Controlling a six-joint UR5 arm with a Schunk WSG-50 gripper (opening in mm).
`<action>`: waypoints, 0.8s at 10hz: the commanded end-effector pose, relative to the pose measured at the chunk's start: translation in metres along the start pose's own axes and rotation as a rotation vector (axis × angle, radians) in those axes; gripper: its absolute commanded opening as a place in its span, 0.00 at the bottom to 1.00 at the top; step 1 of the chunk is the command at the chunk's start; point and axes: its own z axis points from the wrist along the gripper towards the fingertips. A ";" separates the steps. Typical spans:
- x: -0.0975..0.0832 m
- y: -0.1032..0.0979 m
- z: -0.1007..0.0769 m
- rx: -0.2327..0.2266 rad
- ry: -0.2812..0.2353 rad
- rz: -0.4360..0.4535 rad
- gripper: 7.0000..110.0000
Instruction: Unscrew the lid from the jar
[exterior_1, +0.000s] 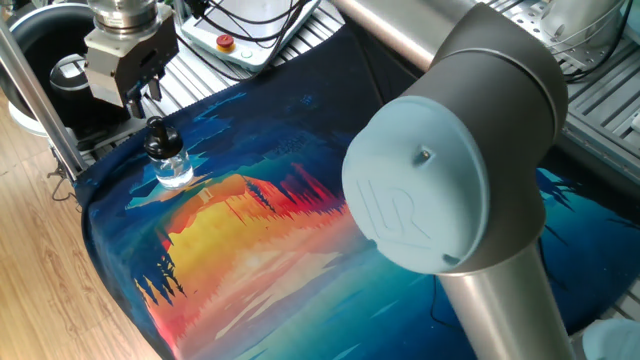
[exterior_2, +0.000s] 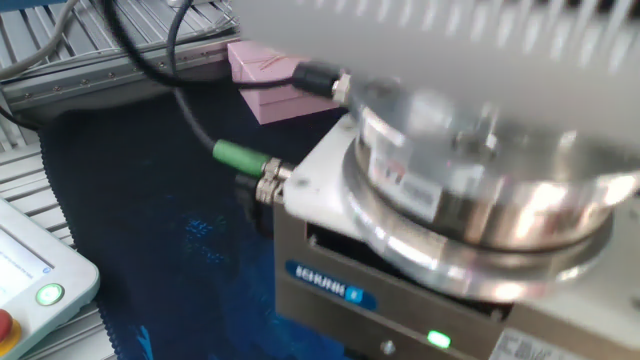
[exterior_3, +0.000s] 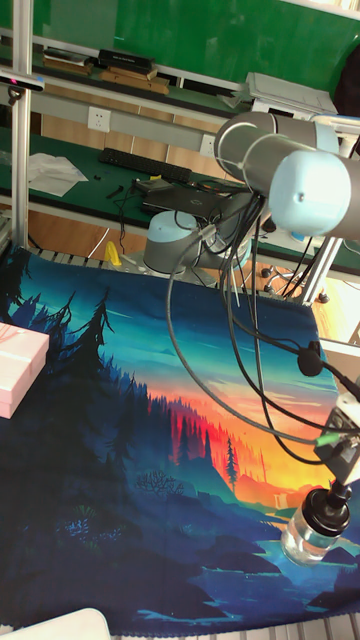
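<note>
The jar (exterior_1: 173, 168) is a small clear glass bottle standing upright near the left corner of the painted cloth, and the black rounded lid (exterior_1: 159, 134) sits on its neck. My gripper (exterior_1: 147, 98) hangs just above and behind the lid, open, with nothing between its dark fingers (exterior_1: 134, 101). The tall fixed view shows the jar (exterior_3: 312, 532) with its lid (exterior_3: 326, 505) at the lower right, directly under the gripper (exterior_3: 333, 480). In the other fixed view the blurred gripper body (exterior_2: 440, 250) fills the right half of the frame and hides the jar.
A black ring-shaped device (exterior_1: 70, 70) lies in a dark bin left of the cloth, behind an aluminium post (exterior_1: 30, 80). A pendant with a red button (exterior_1: 226, 42) lies at the back. A pink gift box (exterior_3: 18, 370) sits at the cloth's far side. The arm's elbow (exterior_1: 450, 190) looms over the middle.
</note>
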 end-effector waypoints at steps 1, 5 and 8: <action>-0.003 0.003 0.006 -0.019 -0.014 -0.007 0.36; 0.006 0.004 0.008 -0.023 -0.011 -0.027 0.36; 0.004 0.002 0.010 -0.021 -0.013 -0.025 0.36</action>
